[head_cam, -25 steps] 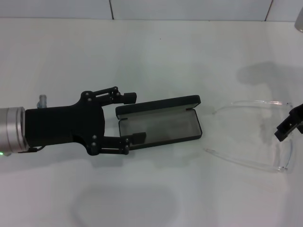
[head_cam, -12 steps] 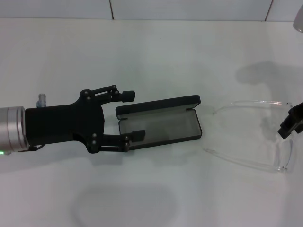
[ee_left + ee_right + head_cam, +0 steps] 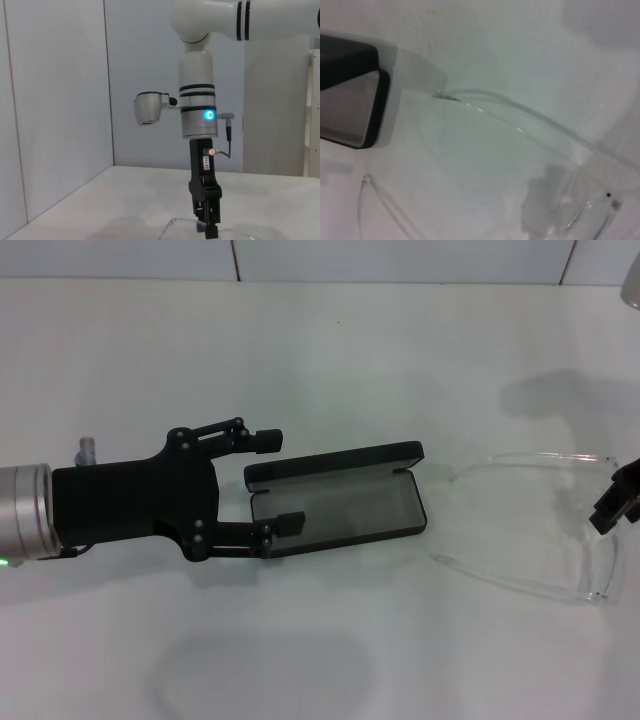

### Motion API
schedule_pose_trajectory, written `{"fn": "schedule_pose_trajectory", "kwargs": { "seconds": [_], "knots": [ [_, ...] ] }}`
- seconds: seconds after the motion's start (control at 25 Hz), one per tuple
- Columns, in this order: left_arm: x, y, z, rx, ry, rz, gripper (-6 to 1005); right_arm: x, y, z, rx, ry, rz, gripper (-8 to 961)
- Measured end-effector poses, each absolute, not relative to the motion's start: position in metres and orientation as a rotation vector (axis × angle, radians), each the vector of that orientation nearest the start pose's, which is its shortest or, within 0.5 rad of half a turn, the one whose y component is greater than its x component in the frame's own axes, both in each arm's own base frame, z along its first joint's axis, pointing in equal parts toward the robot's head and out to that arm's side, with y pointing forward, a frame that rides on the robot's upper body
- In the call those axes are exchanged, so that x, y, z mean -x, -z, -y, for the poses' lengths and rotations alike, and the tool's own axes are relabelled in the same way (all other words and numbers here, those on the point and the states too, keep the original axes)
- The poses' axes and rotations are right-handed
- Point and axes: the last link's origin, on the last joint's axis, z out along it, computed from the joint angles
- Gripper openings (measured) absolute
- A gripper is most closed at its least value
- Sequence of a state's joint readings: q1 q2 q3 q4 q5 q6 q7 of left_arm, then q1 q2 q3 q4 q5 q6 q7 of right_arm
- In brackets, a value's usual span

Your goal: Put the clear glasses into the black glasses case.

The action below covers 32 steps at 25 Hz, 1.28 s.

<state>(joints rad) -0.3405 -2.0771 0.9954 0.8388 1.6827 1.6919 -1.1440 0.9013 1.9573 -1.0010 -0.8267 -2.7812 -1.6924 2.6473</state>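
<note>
The black glasses case point(image 3: 340, 495) lies open in the middle of the table, lid raised at the back and grey lining showing. One corner of the black glasses case point(image 3: 350, 100) shows in the right wrist view. My left gripper point(image 3: 279, 483) is open, with one finger behind the case's lid and the other over its open tray. The clear glasses point(image 3: 540, 530) rest on the table to the right of the case, arms pointing toward it. My right gripper point(image 3: 615, 502) is at the view's right edge, over the lens end. The left wrist view shows that right gripper point(image 3: 206, 220) pointing straight down at the clear glasses point(image 3: 175, 224).
A white table point(image 3: 320, 350) runs back to a tiled wall. The right arm's shadow point(image 3: 560, 400) falls behind the glasses. In the right wrist view a clear arm of the glasses point(image 3: 520, 125) runs from the case corner toward the lens point(image 3: 580, 210).
My left gripper has edged slightly back at the case's left end. My right gripper has closed a little. Case and glasses have not moved.
</note>
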Motion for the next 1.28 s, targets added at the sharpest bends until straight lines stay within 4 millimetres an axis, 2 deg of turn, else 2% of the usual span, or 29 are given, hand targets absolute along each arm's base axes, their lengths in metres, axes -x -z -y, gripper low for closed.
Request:
{"fn": "schedule_pose_trajectory", "kwargs": {
  "seconds": [0.36, 0.68, 0.88, 1.08, 1.28],
  "knots": [
    [0.245, -0.006, -0.286, 2.781, 0.859, 0.128, 825, -0.219, -0.040, -0.391, 2.365, 0.713, -1.458, 440],
    [0.246, -0.006, -0.285, 2.780, 0.859, 0.134, 822, -0.217, -0.039, -0.391, 2.402, 0.752, -1.383, 349],
    [0.246, -0.008, -0.286, 2.764, 0.863, 0.137, 819, -0.218, -0.037, -0.390, 2.405, 0.770, -1.376, 101],
    [0.248, -0.010, -0.286, 2.743, 0.871, 0.139, 817, -0.216, -0.039, -0.393, 2.411, 0.751, -1.339, 58],
    [0.249, -0.014, -0.286, 2.717, 0.887, 0.147, 814, -0.210, -0.049, -0.398, 2.402, 0.684, -1.287, 58]
  ]
}}
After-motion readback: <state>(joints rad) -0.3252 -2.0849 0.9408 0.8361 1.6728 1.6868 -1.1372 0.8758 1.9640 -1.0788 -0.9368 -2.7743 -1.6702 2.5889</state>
